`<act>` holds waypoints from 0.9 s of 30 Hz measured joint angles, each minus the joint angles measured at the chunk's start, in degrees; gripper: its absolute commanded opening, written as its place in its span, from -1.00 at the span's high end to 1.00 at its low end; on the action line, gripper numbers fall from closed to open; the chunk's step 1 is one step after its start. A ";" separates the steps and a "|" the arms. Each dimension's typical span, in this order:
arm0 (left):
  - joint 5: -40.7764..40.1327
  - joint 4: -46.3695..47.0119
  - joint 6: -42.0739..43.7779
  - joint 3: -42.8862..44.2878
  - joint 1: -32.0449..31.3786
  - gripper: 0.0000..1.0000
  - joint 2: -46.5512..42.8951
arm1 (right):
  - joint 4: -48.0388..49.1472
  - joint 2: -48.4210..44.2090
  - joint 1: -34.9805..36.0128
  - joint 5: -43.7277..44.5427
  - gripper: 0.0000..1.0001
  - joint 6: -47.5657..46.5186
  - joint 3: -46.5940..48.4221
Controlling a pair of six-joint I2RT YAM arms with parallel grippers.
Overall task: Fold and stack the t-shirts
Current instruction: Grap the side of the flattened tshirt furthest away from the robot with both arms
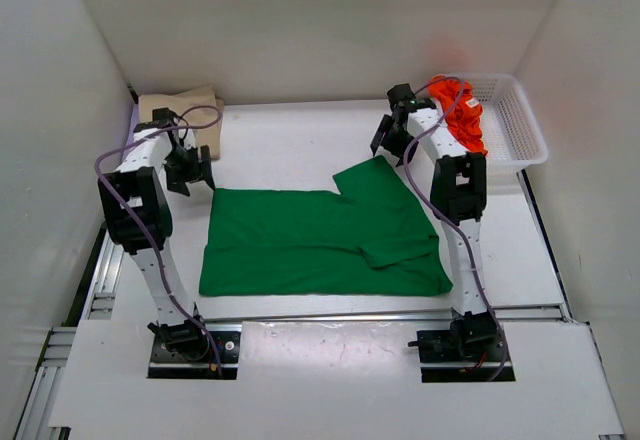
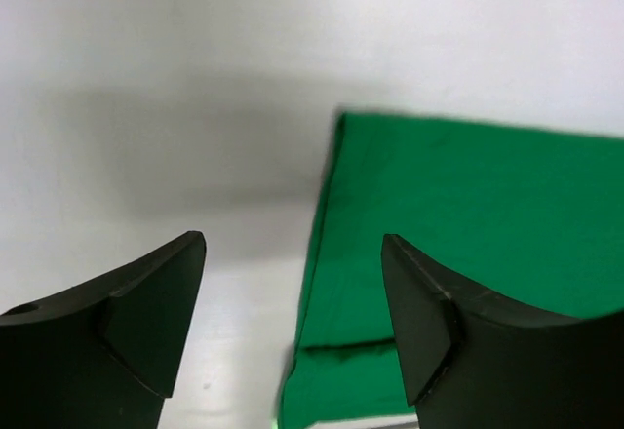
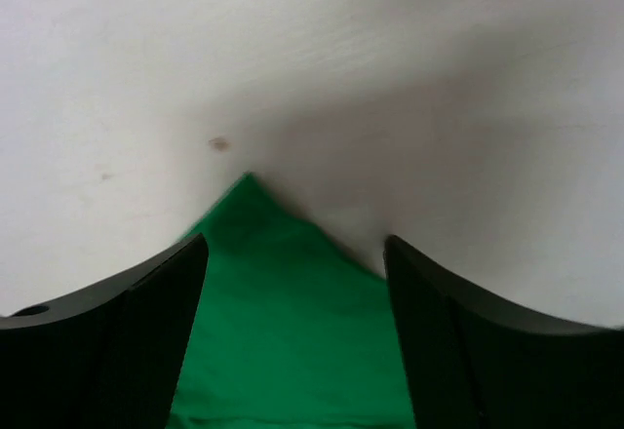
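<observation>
A bright green t-shirt (image 1: 320,240) lies spread flat in the middle of the table, with one sleeve pointing to the back. My left gripper (image 1: 195,175) hovers open just above the shirt's far left corner; in the left wrist view the green edge (image 2: 458,234) runs below the open gripper (image 2: 292,292), which holds nothing. Over the sleeve tip, my right gripper (image 1: 388,140) is also open, and the sleeve's green corner (image 3: 283,312) shows below the empty gap of the gripper (image 3: 295,292). A folded beige t-shirt (image 1: 185,110) rests at the back left. An orange-red t-shirt (image 1: 458,115) lies bunched in the basket.
A white mesh basket (image 1: 520,130) stands at the back right corner. White walls close in the table on three sides. Bare table shows behind the green shirt and along its right side.
</observation>
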 measured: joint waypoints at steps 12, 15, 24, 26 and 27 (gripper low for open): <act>5.49 3.19 0.02 4.79 -1.38 -0.71 8.26 | 0.26 0.50 4.81 4.46 0.79 3.61 -0.17; 6.58 3.52 -0.02 5.38 -1.99 -0.59 8.55 | 1.29 0.20 4.90 4.13 1.00 3.82 -1.33; 9.90 3.52 -0.37 6.58 -2.97 0.80 10.71 | 4.02 -5.09 3.65 2.93 1.00 4.02 -10.23; 11.13 3.21 -0.44 6.10 -3.08 0.80 10.88 | 4.11 -6.69 3.45 2.71 1.00 3.87 -12.35; 11.50 3.13 -0.42 5.81 -3.15 0.80 10.73 | 4.13 -7.96 3.41 2.56 1.00 3.80 -13.81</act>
